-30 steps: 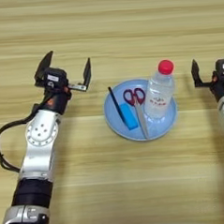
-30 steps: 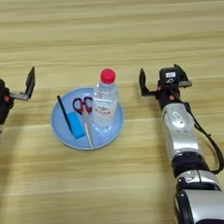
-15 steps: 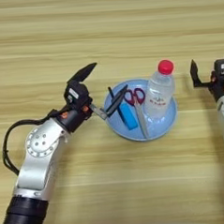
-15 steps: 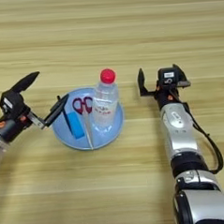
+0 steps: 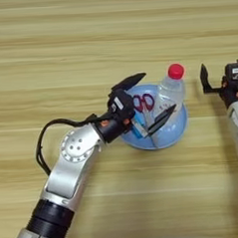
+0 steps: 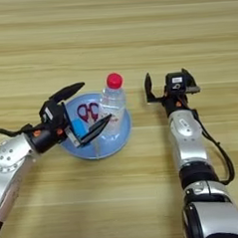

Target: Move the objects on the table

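The table is lit evenly and brightly from above; only soft, short shadows are cast beneath the left arm and the blue plate. Mild blur is seen on the left gripper. No strong glare is shown.

We see round light-blue plate on wooden surface, near centre of view. Plate shallow, with raised rim; lower right part bare. Several small items lie in it, one standing upright at its far right edge. Black cable loops over surface to plate's left; another black cable curves at right.
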Robot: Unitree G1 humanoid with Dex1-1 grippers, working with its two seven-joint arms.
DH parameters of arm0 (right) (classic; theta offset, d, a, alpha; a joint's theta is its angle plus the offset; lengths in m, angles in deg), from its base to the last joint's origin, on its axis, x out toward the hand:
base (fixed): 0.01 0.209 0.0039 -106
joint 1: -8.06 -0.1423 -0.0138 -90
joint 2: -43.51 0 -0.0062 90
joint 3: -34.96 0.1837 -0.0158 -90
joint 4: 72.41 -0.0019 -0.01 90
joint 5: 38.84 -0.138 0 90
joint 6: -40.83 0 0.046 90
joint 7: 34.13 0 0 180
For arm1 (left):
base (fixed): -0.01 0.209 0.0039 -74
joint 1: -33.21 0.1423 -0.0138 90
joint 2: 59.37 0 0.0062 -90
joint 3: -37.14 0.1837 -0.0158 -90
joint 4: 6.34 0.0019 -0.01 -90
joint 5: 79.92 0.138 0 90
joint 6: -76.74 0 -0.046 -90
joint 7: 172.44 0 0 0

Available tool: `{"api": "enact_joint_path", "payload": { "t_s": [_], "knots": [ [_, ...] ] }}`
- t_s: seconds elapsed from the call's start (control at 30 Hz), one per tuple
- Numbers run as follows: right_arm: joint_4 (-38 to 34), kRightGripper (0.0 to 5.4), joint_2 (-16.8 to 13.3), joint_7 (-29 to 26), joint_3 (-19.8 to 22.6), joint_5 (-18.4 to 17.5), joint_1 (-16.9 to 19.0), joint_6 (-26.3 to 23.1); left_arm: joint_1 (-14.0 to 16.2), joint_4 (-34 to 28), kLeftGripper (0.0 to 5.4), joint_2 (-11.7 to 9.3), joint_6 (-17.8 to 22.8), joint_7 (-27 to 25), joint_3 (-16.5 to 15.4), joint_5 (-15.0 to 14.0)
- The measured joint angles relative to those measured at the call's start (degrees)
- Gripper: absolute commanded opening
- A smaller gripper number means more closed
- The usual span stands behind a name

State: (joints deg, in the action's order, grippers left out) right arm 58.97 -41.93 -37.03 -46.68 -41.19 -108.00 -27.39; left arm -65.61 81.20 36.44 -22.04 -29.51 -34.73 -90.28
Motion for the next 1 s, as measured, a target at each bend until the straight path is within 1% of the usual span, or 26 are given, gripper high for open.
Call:
{"api": "enact_joint_path", "payload": {
  "t_s": [0.1,0.43,0.57,0.77,0.9,1.0],
  "knots": [
    [0.0,5.37,0.1,0.0,0.0,0.0,0.0,0.0,-0.3,0.2,5.40,0.1,0.3,-0.3,0.7,1.0],
    [-0.2,5.37,0.3,0.0,0.0,0.1,0.0,0.0,-1.1,1.3,5.40,0.1,0.5,-0.1,0.1,1.2],
    [-0.2,5.37,0.3,0.0,0.0,0.1,0.0,-0.1,-2.1,3.8,5.40,0.4,0.5,0.8,-0.3,1.6],
    [-0.3,5.37,0.3,0.0,0.0,0.2,0.0,-0.2,-5.1,9.0,5.40,1.3,0.6,2.1,-2.0,1.6],
    [-0.5,5.37,0.3,0.1,0.0,0.2,0.0,-0.3,-6.0,11.7,5.40,2.5,0.5,2.1,-2.1,1.7],
    [-0.5,5.37,0.3,0.1,0.0,0.2,0.0,-0.4,-6.5,13.5,5.40,2.8,0.2,2.0,-2.1,2.7]
  ]
}}
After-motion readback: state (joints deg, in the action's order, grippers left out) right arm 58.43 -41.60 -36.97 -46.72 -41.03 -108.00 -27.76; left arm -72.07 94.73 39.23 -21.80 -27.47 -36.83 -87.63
